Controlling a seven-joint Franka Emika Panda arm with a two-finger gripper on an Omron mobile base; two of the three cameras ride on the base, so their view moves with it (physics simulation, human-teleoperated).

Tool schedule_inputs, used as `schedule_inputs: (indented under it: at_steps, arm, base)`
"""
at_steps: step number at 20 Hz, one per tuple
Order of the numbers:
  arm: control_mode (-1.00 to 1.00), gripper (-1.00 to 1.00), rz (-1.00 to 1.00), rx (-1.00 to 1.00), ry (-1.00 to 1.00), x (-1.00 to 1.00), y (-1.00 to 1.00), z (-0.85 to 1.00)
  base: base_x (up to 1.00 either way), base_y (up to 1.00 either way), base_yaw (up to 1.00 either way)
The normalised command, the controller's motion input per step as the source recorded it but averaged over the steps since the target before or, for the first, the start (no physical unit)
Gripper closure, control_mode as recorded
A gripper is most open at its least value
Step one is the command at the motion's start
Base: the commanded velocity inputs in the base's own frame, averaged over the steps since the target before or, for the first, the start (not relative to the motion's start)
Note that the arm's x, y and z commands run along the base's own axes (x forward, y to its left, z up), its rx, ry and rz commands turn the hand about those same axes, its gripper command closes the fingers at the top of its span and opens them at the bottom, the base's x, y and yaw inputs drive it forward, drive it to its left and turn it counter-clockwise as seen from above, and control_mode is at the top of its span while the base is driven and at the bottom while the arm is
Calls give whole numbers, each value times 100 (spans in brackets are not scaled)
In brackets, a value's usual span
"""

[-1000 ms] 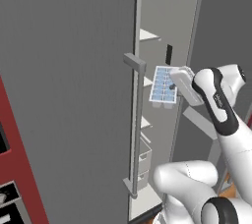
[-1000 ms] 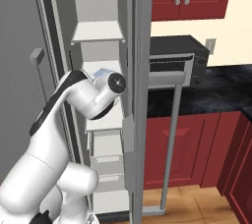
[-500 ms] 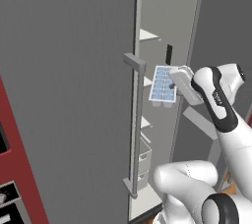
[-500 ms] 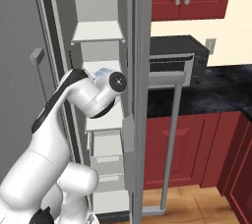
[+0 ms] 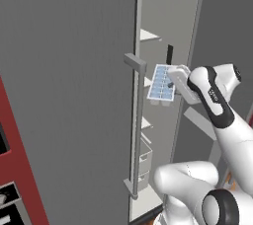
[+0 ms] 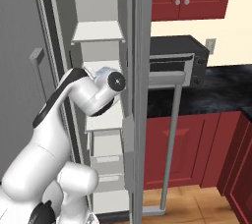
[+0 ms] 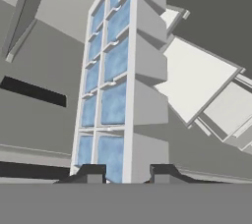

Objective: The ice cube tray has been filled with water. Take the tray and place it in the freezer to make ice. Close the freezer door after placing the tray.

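1. Freezer [image 6: 98, 31] stands open at centre of the right base view, light grey walls with white shelves above and drawers low down.
2. Closed door beside the freezer covers the left half of the left base view; its long bar handle [image 5: 136, 130] runs down mid-frame.
3. Arm [image 5: 217, 115] rises from lower right there and reaches into the opening.
4. Tray [image 5: 163, 83] sits at centre of that view, held roughly level, cells facing up.
5. Gripper [image 7: 123, 175] pinches the tray's near end at the bottom of the hand view.
6. Water [image 7: 114, 102] shows as pale blue squares in the cells.
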Motion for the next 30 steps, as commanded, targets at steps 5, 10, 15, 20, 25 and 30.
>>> schedule_inputs:
  at_steps: [5,10,15,20,25,30]
  arm:
    - [-100,100,0,0,0,16,0,0]
    - [-100,100,1,0,0,22,0,-3]
    - [-100,100,2,0,2,30,1,-14]
    - [-100,100,0,0,0,25,9,-19]
    - [-100,100,0,0,0,19,10,-15]
    - [-100,100,0,0,0,21,12,-12]
  base:
    - [0,0,0]
    - [0,0,0]
    - [0,0,0]
    - [0,0,0]
    - [0,0,0]
    - [0,0,0]
